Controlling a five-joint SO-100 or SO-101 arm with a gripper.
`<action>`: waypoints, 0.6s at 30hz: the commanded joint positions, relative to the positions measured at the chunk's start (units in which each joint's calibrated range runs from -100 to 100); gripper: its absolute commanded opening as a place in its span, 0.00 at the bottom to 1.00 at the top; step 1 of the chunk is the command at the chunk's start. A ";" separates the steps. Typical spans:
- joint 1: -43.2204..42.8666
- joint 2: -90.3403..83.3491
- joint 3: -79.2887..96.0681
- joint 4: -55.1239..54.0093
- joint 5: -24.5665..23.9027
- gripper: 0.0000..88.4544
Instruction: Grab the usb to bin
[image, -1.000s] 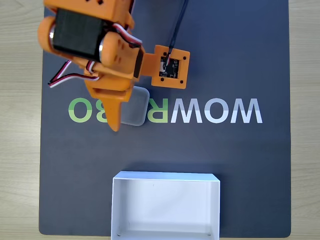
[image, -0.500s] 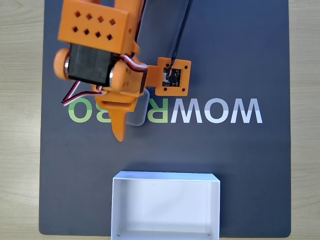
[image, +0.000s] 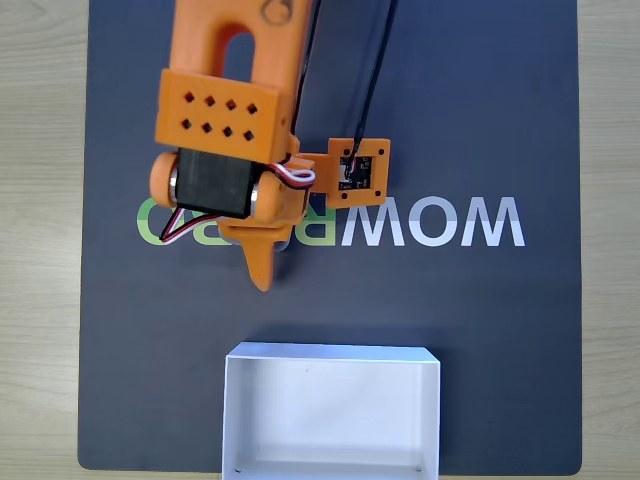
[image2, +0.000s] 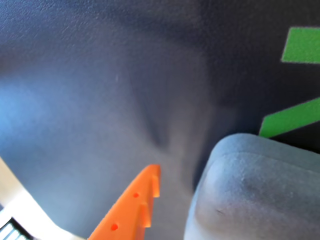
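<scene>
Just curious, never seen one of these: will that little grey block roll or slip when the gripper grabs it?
The grey block looks flat, so probably won't roll. Its matte surface likely grips well, though the rounded corners might slip from the gripper. Seems stiff.

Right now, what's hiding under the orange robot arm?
In the fixed view the arm covers part of the mat's letters. The wrist view shows the usb beside the fingertip.

1 grey usb (image2: 255, 195), 1 white bin (image: 331, 412), 1 dark mat (image: 480, 110), 1 orange gripper (image: 262, 272)
</scene>
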 joint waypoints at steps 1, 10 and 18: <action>0.17 0.00 -2.66 -0.22 -0.22 0.66; 0.59 0.26 -3.02 -2.66 -0.17 0.66; 1.01 -0.17 -2.57 -2.93 -0.22 0.60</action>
